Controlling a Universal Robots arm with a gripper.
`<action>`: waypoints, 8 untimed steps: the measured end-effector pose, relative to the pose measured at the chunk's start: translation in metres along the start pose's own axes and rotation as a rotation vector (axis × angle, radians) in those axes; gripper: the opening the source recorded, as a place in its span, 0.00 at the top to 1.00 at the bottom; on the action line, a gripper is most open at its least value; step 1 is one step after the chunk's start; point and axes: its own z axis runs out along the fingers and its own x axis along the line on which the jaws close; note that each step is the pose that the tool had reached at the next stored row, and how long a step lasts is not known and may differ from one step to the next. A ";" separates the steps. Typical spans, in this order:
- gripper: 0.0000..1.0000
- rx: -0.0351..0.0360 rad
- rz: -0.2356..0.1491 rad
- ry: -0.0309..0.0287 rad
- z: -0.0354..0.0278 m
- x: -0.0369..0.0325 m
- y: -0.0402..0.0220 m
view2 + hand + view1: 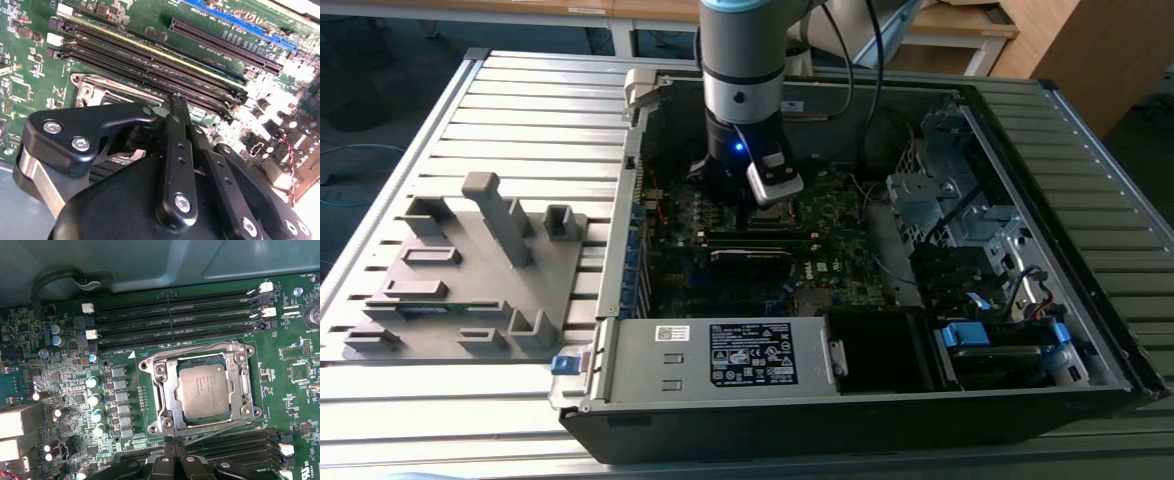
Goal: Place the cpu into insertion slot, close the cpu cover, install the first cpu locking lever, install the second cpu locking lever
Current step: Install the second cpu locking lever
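Already the cpu (204, 391) sits under the cpu cover (165, 390), memory slots (175, 320) alongside.

It looked like a robotics lab or workshop: an opened black desktop computer case (854, 420) lay on a ribbed grey metal worktable (520, 100). Beside the case stood a grey moulded parts fixture (467, 280), and behind it pale wooden desks (961, 25).

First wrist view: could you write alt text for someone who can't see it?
A silver-grey cpu sits in its insertion slot on a green motherboard, framed by the closed cpu cover. Long black memory slots run beside it, and the black gripper is close by.
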 end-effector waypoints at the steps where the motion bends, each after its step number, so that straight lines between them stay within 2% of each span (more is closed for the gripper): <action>1: 0.89 -0.0037 0.000 0.0005 0.0000 0.0001 -0.0007; 3: 0.89 -0.0167 0.001 0.0025 0.0001 0.0001 -0.0022; 8: 0.89 -0.0397 0.002 0.0060 0.0003 0.0008 -0.0056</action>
